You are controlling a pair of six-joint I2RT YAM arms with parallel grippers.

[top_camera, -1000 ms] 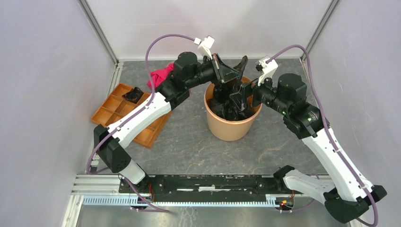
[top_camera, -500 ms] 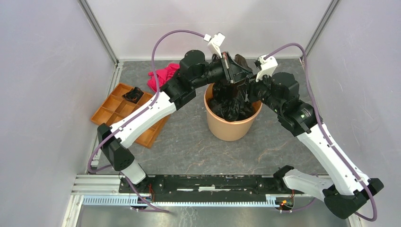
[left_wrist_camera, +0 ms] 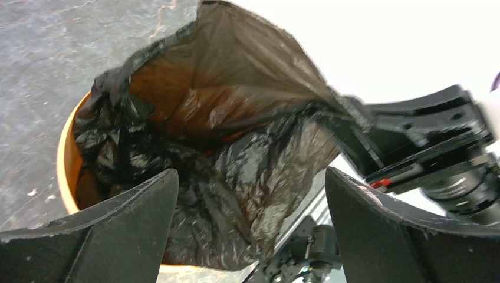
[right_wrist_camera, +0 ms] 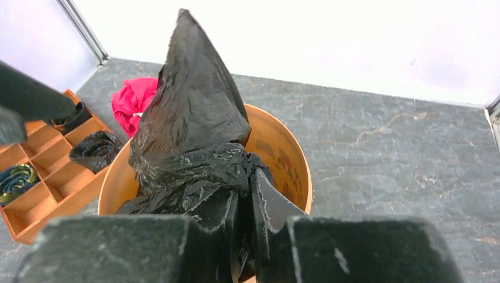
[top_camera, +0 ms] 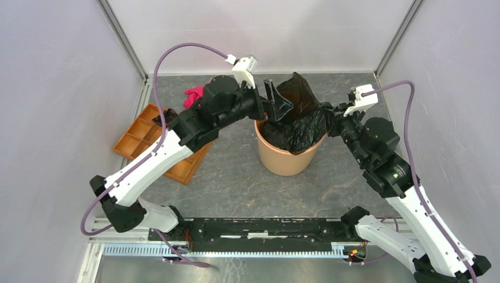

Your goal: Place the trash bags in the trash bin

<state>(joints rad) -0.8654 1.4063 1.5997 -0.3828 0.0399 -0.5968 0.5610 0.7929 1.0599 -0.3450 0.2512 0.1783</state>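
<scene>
The terracotta trash bin (top_camera: 288, 158) stands mid-table with crumpled black trash bags (top_camera: 299, 113) filling it and rising above its rim. My right gripper (top_camera: 331, 116) is at the bin's right rim, shut on a fold of the bag (right_wrist_camera: 194, 118), which stands up in a peak; the pinch (right_wrist_camera: 247, 180) is just over the bin rim (right_wrist_camera: 296, 162). My left gripper (top_camera: 277, 101) hovers at the bin's back-left, open; in its wrist view the gripper (left_wrist_camera: 250, 180) frames the bag (left_wrist_camera: 236, 130) and bin rim (left_wrist_camera: 65, 171) without touching them.
A flat orange compartment tray (top_camera: 140, 134) lies left of the bin, holding a small black wad (right_wrist_camera: 94, 150). A pink-red cloth (top_camera: 193, 94) sits behind it near the back wall. Enclosure walls stand close at the left, right and back.
My left gripper opened, let go of the bag and drew back to the left. My right gripper closed on the bag and pulled it rightward, stretching it up over the bin.
</scene>
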